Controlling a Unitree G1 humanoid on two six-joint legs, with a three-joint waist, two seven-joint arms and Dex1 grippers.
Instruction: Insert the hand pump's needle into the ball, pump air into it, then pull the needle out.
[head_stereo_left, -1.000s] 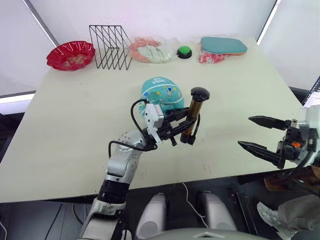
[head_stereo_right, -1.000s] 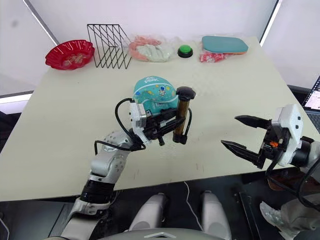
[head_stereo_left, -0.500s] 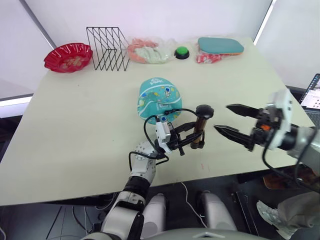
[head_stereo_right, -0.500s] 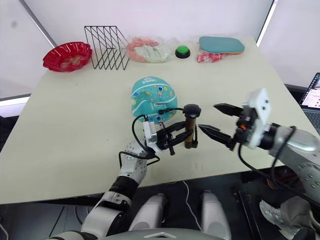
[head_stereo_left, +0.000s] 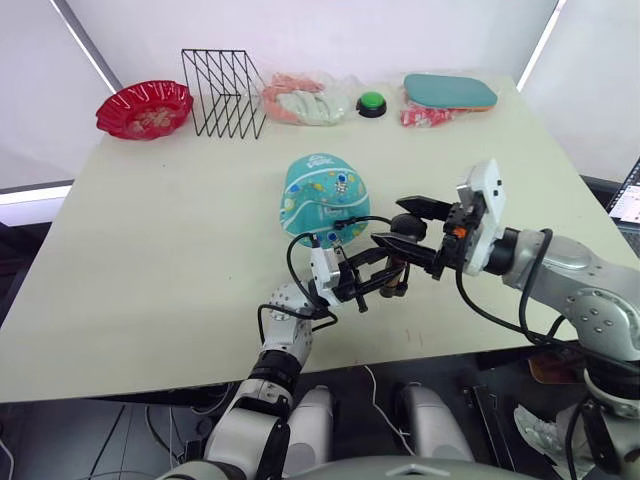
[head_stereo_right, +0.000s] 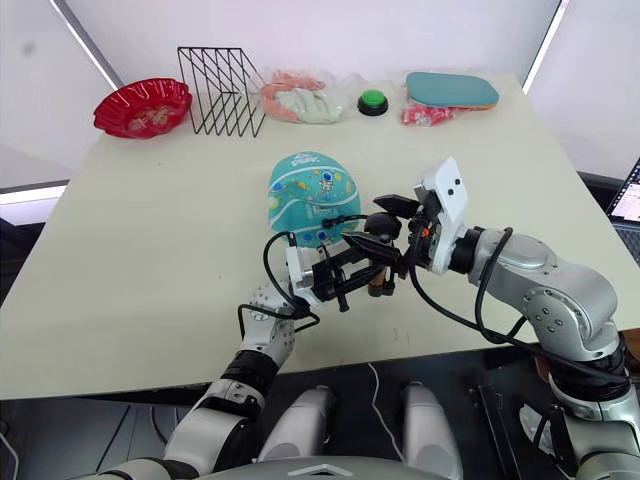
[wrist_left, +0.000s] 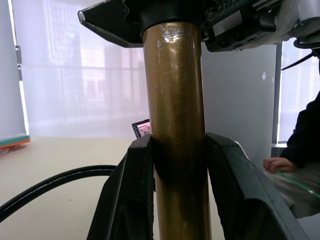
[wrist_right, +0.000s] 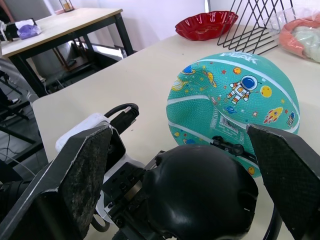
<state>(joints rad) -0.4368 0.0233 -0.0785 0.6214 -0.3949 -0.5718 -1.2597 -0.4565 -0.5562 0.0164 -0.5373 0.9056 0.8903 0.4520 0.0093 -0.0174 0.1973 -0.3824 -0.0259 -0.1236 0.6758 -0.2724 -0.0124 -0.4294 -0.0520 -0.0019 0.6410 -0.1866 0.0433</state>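
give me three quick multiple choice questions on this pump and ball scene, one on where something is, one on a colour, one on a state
1. Where is the ball?
A. In the red bowl
B. On the table, past the held pump
C. Inside the wire rack

2. What colour is the button at the far edge of the table?
A. Green
B. Blue
C. White

3. How is the hand pump held?
A. Lying loose on the table
B. Clamped upright in the left gripper
C. Gripped by a person's hand

Key: 1 B, the ball rests on the tabletop beyond the pump. 2 A, its dome is green. 3 B, the left wrist view shows both fingers pressed on the brass barrel, while the right gripper is open around the black handle.
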